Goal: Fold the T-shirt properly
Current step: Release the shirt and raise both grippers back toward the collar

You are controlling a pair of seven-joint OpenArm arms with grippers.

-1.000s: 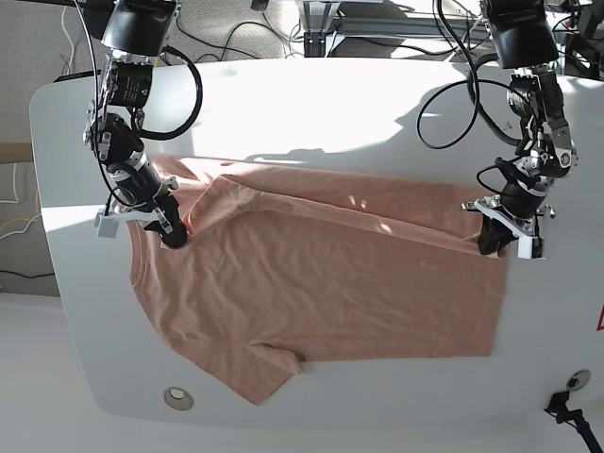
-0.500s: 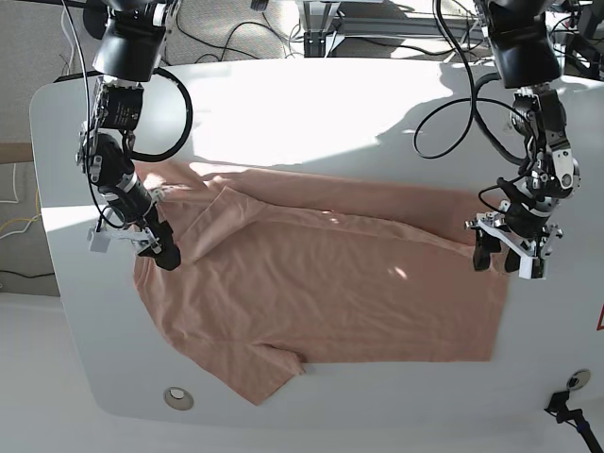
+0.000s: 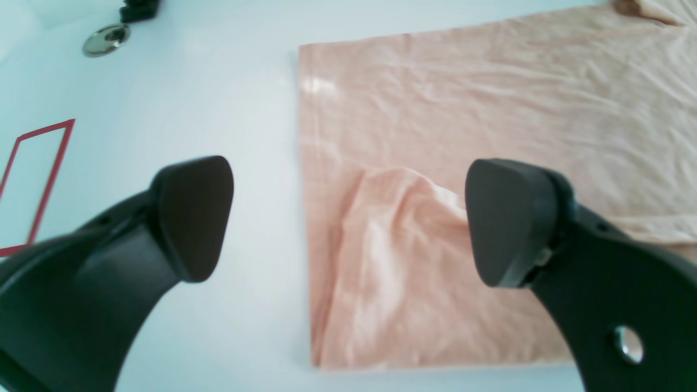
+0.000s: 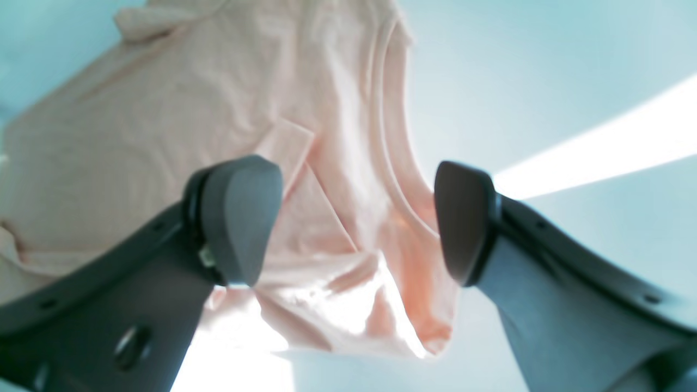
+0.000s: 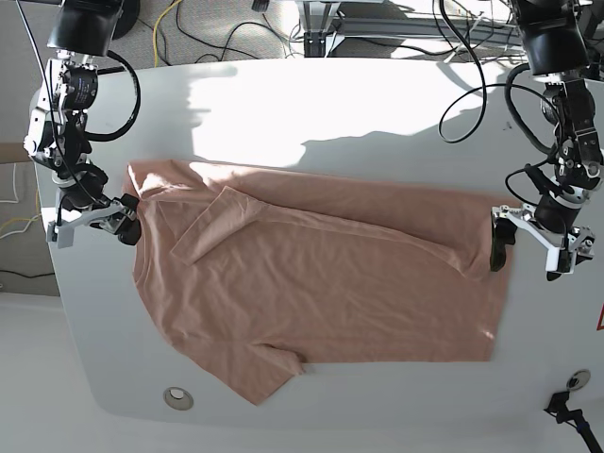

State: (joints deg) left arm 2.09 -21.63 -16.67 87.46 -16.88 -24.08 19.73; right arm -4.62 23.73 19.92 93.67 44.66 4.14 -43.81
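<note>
A salmon-pink T-shirt (image 5: 321, 283) lies spread across a white tabletop (image 5: 311, 104), with its far long side already turned over toward the middle, so a first lengthwise fold looks laid. Both pincers are released and hold nothing. The left pincer (image 5: 527, 255) hangs at the hem end of the shirt, jaws spread wide: in its wrist view one dark fingertip (image 3: 191, 215) sits over bare tabletop and the other over cloth, and the folded hem corner (image 3: 381, 239) lies directly beneath the gap, puckered into a soft ridge. The right pincer (image 5: 87, 225) hangs at the collar end, jaws apart, just beside the neckline and not touching it in the overhead view; its wrist view shows the ribbed collar (image 4: 397, 179) and a turned-over flap of cloth below and between the fingers. The near sleeve (image 5: 269, 373) lies flat on the side of the shirt away from both pincers, not yet folded. Judging by this, the step in hand is letting go after the first fold. The next move likely calls for each pincer to travel to the far, already folded long edge and pinch it at its hem-end and collar-end corners without dragging the fold already laid.
</note>
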